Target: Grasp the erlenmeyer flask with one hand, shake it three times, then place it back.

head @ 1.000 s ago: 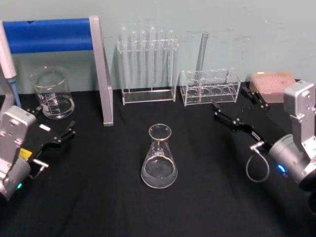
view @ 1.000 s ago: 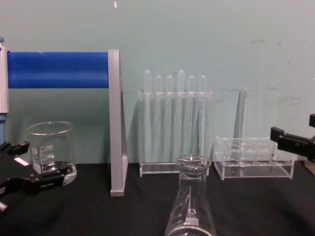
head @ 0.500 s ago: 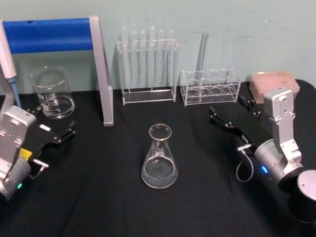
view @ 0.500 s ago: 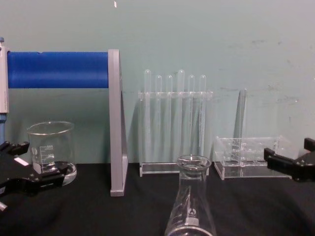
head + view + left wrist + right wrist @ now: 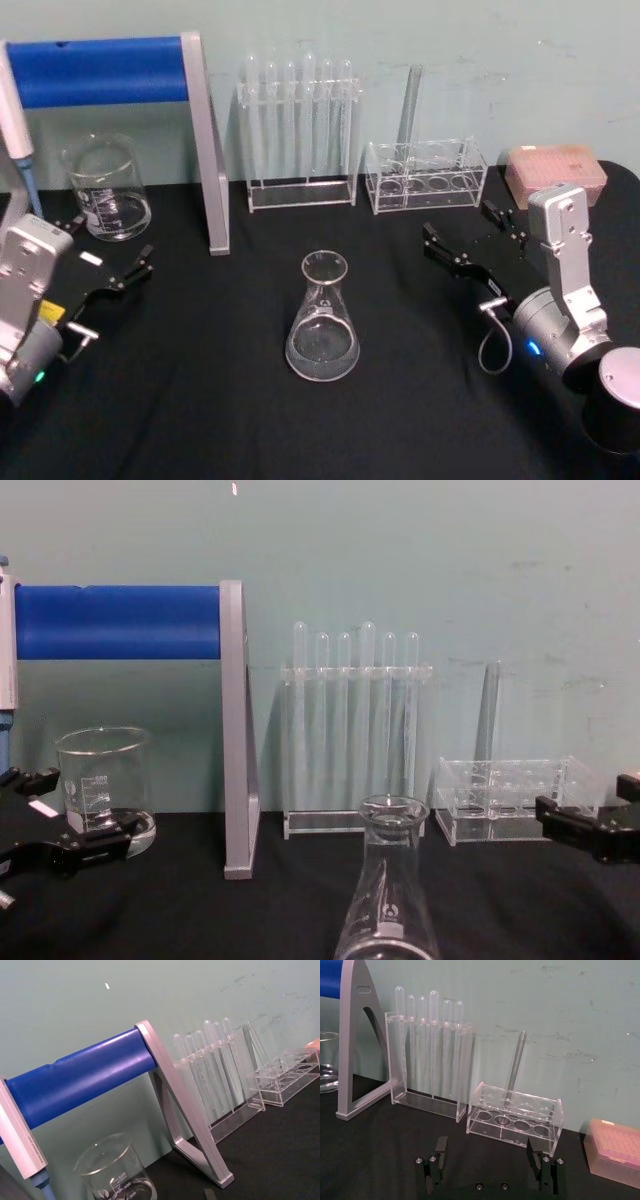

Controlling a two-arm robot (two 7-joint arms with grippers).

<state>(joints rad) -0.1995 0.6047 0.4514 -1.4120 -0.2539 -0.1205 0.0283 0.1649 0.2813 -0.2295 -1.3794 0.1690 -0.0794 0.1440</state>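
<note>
Right of the erlenmeyer flask [image 5: 322,320], well apart, right hand [image 5: 470,238] w/ fingers spread.

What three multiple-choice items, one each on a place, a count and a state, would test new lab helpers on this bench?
1. Where does the erlenmeyer flask stand?
A. mid-table, on the black table
B. inside the beaker
C. in the right hand

2. How many tubes stand in the low clear rack?
A. none
B. one
C. four

3. The right hand is:
A. shut on the flask
B. open, holding nothing
C. shut on a tube

Key: 1 A, it stands alone mid-table; 2 B, a single tube rises there; 3 B, its fingers are spread around nothing.
</note>
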